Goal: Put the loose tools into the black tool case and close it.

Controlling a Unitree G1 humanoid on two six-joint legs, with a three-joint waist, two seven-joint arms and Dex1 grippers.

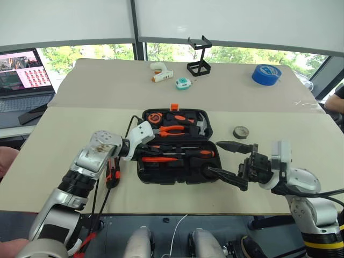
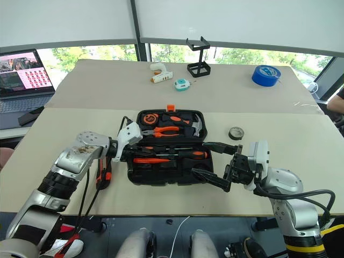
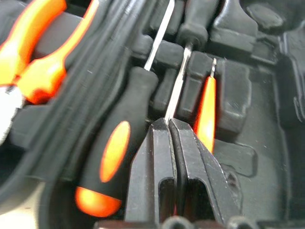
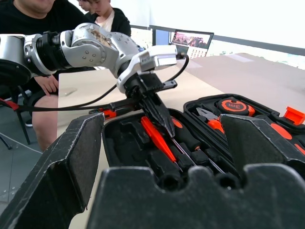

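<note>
Left wrist view: left claw (image 3: 172, 125) pinched shut on thin shaft of a screwdriver (image 3: 178, 86), over its slot in open black tool case (image 1: 207, 174) at table (image 1: 64, 140) centre. Right claw (image 1: 230, 159) wide, empty, just beside case's right end. Utility knife (image 1: 112, 173) loose on table left of case. Best: seat shaft flat in groove w/ handle in recess before letting go, then knife, then lid
</note>
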